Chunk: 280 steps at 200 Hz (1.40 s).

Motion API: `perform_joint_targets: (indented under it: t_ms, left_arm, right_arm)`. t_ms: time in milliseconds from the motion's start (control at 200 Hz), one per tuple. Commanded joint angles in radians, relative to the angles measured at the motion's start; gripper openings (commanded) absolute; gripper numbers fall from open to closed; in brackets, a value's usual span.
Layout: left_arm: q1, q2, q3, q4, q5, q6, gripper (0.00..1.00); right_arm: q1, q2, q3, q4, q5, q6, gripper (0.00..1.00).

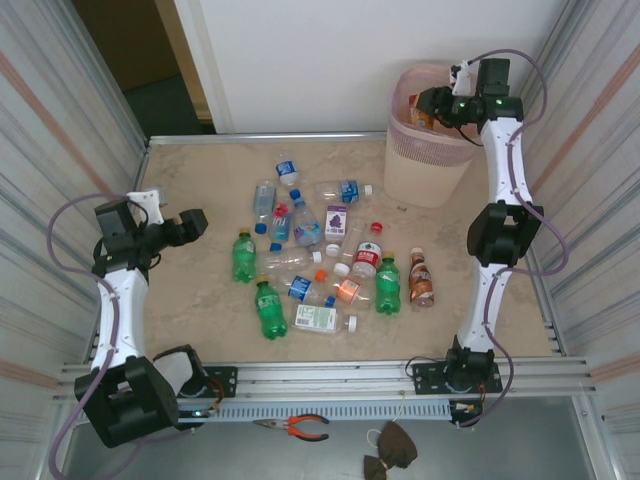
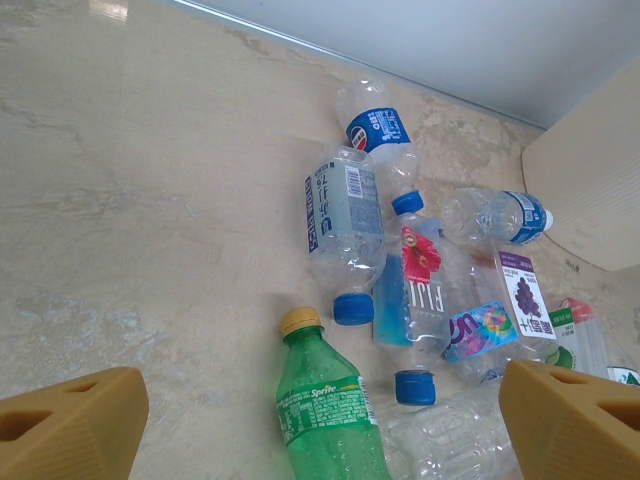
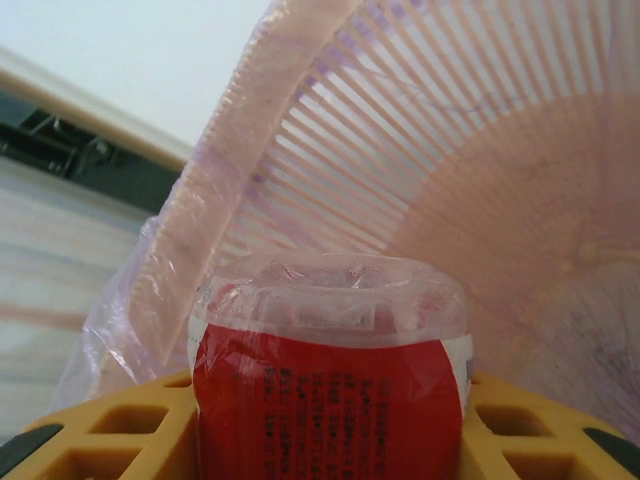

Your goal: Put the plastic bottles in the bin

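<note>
Over the beige table (image 1: 200, 290), the right gripper (image 1: 428, 105) pinched a red-labelled bottle (image 3: 330, 385), pink bin (image 1: 430, 170) below it; next, I think, it had to let go.

Red-labelled bottle (image 3: 330, 400) cut off at bottom edge; label print blurred.

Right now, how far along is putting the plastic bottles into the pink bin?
Barely started. Done: I see no bottle lying inside the pale pink mesh-walled plastic bin yet. In hand: the right gripper holds a clear red-labelled plastic bottle at the bin's mouth. Left: the cluster of clear, green and brown plastic bottles lying on the beige marbled table, with the open left gripper hovering beside it.
</note>
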Motion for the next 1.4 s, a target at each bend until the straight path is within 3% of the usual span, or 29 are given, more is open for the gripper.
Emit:
perform_joint_targets:
  t_ms: [0,266,566,917,1398]
  left_arm:
    - [0.004,-0.002,-0.012,0.021,0.031,-0.010,0.91]
    - [0.004,0.013,-0.010,0.025,0.039,-0.014,0.91]
    - [0.004,0.016,-0.009,0.027,0.040,-0.015,0.91]
    - [0.005,0.025,-0.007,0.027,0.047,-0.018,0.91]
    - [0.005,0.026,-0.007,0.025,0.041,-0.016,0.91]
  right_arm:
    - [0.002,-0.077,-0.004,-0.136,-0.136,-0.124,0.45]
    - [0.004,-0.115,-0.017,-0.333,-0.090,-0.215,0.46]
    - [0.028,-0.203,-0.093,-0.377,0.031,-0.171,0.46]
    - [0.040,-0.164,0.008,-0.387,0.501,-0.192,0.46]
    - [0.067,-0.239,-0.120,-0.341,0.892,-0.229,0.45]
